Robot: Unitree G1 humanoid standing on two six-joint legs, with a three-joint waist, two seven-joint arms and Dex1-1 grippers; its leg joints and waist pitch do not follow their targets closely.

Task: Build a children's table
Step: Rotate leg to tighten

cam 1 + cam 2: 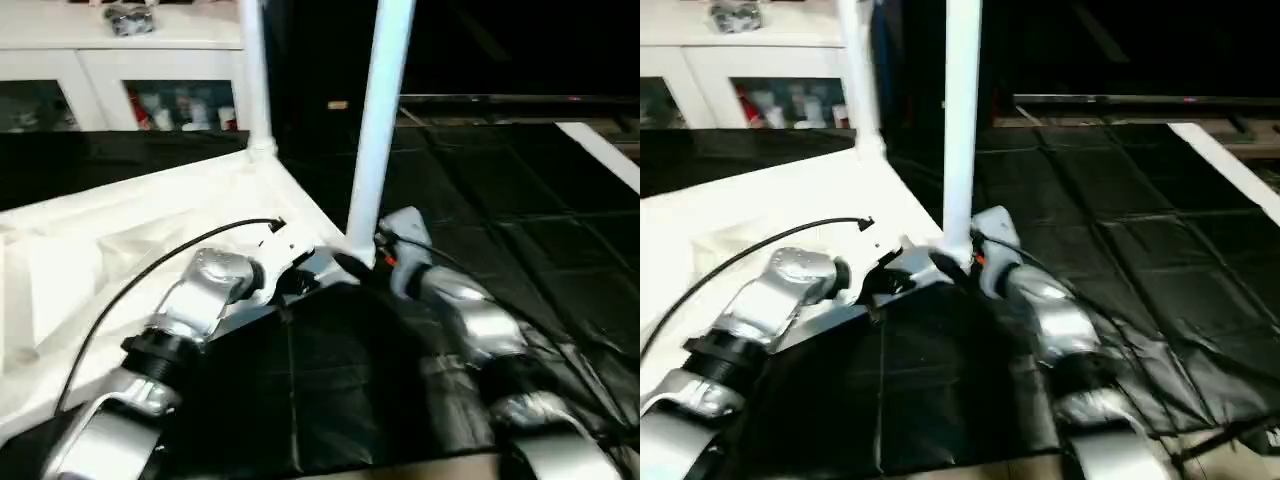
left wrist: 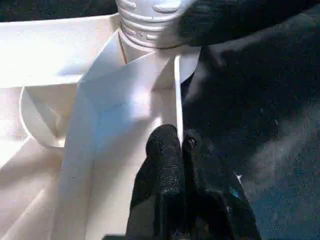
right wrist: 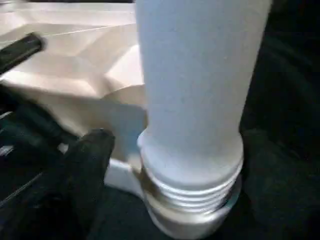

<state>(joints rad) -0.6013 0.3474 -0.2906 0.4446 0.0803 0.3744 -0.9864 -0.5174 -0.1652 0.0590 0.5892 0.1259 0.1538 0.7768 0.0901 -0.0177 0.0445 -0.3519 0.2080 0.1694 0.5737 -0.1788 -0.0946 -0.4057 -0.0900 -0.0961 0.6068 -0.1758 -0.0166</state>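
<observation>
The white tabletop (image 1: 120, 250) lies upside down at the frame's left on a black mat (image 1: 520, 230), with 2 legs (image 1: 378, 130) standing upright in its corner sockets. The left gripper (image 2: 181, 145) pinches the tabletop's thin rim at the near corner. The right gripper (image 3: 165, 150) stands open around the near leg's threaded base.

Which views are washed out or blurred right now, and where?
Left eye view: glare bleaches the tabletop, ribs hardly readable; the floor mat is very dark. Right wrist view: the near leg is soft and out of focus. Left wrist view: the left gripper is sharp.
</observation>
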